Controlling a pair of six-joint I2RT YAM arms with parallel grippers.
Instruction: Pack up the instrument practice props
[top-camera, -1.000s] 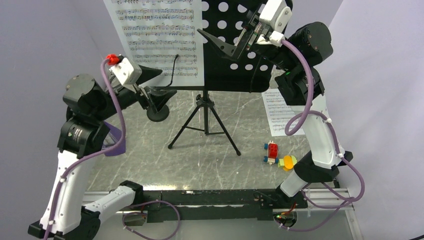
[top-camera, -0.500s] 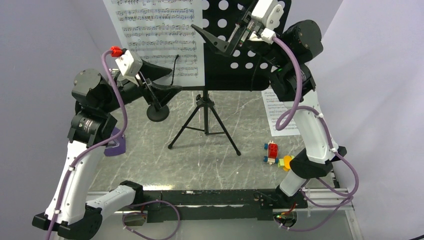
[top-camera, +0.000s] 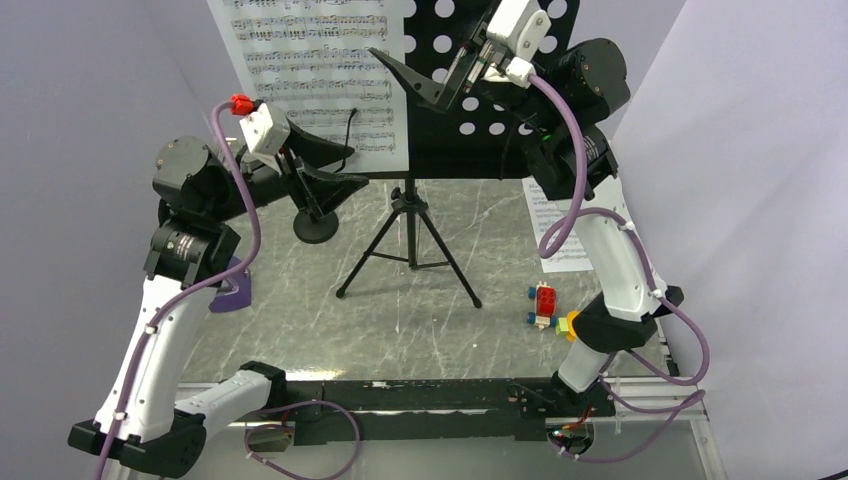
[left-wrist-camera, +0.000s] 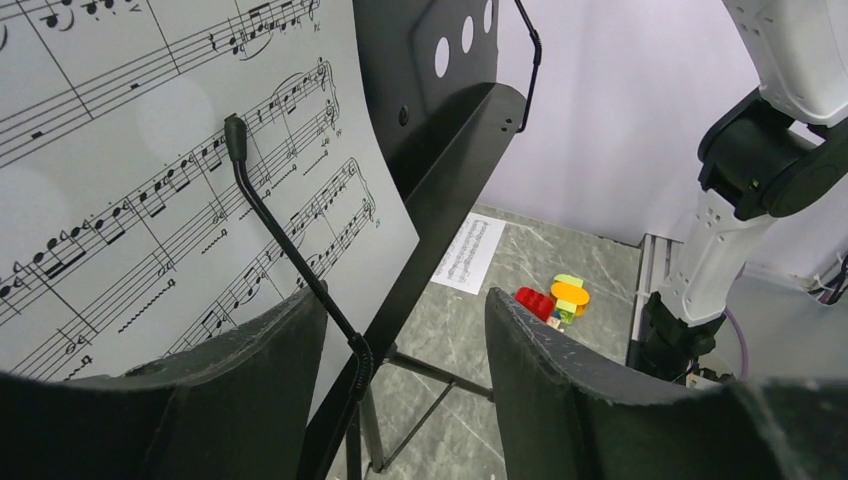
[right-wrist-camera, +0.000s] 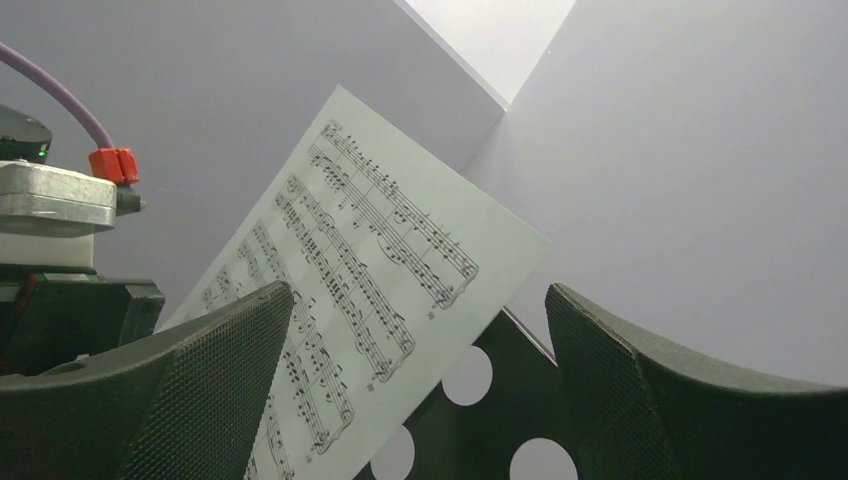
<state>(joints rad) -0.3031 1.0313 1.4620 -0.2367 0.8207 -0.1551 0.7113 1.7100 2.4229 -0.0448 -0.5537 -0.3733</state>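
Both the left jaws and right jaws are wide apart and have moved closer to the sheet-music page (top-camera: 320, 80) on the black music stand (top-camera: 437, 152), upper middle of the frame. I think pulling it off comes next.

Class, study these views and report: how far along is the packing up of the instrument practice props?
Done: nothing looks packed. In hand: both pairs of jaws stand open close to the sheet-music page on the music stand, gripping nothing. Left: that page and stand, the second page lying on the table, the purple metronome, and the microphone stand.
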